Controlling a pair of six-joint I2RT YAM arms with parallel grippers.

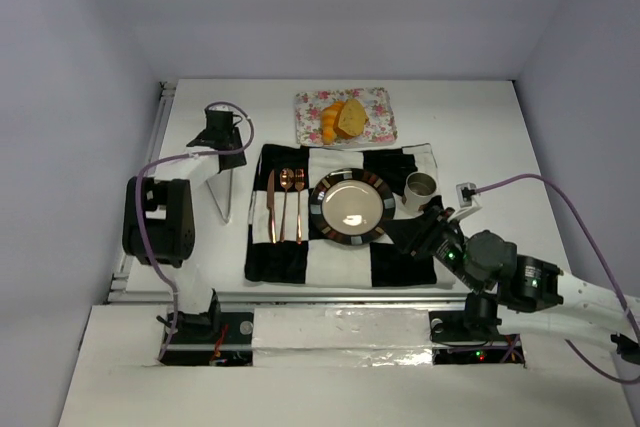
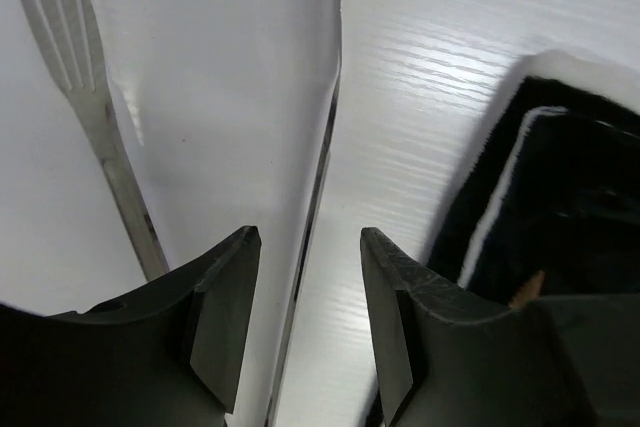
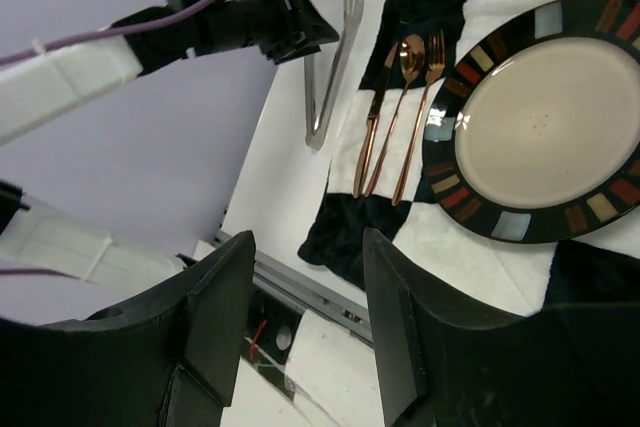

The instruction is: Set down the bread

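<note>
Black-and-white checkered placemat (image 1: pixel 340 262) on white table (image 1: pixel 480 127) carries round plate (image 1: pixel 322 209); copper cutlery (image 1: pixel 285 205) at plate's left, cup (image 1: pixel 421 187) right, floral tray (image 1: pixel 378 117) behind, steel tongs (image 3: pixel 349 9) beside the mat

Place setting, seen from above.
Plate (image 1: pixel 349 206) on placemat (image 1: pixel 280 262); cutlery (image 1: pixel 285 205) at its 9 o'clock; cup (image 1: pixel 420 186) at 3; tray (image 1: pixel 378 97) holding bread (image 1: pixel 345 119) at 12; tongs (image 1: pixel 225 192) beyond cutlery, off the mat.

1. A black-and-white checked placemat (image 1: pixel 290 262) lies on the white table (image 1: pixel 480 127).
2. The plate (image 1: pixel 322 209) has a cream centre and a dark rim banded with orange, tan and pale-blue blocks.
3. At its nine o'clock is copper-coloured cutlery (image 1: pixel 285 205); at three o'clock, a pale grey cup (image 1: pixel 420 187).
4. At twelve o'clock, a pink-and-green floral tray (image 1: pixel 378 99) carries the orange-golden croissant (image 1: pixel 329 123) and the tan-brown bread slice (image 1: pixel 352 119).
</note>
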